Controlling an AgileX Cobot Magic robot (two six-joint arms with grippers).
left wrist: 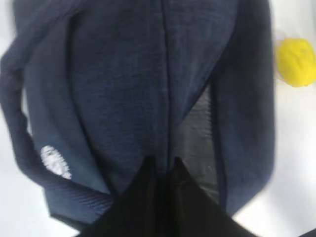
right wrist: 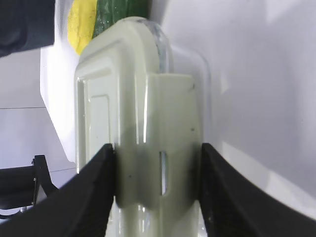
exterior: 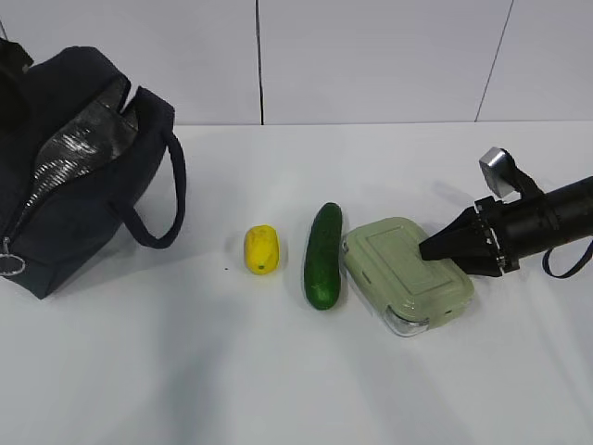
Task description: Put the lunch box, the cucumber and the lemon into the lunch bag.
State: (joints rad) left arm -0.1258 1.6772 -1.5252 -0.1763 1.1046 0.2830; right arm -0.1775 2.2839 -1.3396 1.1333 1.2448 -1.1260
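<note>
The lunch box point(right wrist: 143, 123), with its pale green lid, is clamped across one end between the right gripper point(right wrist: 158, 190) jaws, whose black fingers point(right wrist: 94, 192) are pressed to the lid's clasp on either side; beyond the gripper's tips the cucumber point(exterior: 323, 256) is laid just beside the box, and the lemon point(exterior: 261, 249) lies farther out still. The lunch bag point(left wrist: 148, 89) is found directly in front of the left gripper point(left wrist: 163, 165), whose jaws are pinched shut on a fold of its navy fabric beside the silvery lining exposed at the mouth. All of it is set on the white table point(exterior: 278, 371).
</note>
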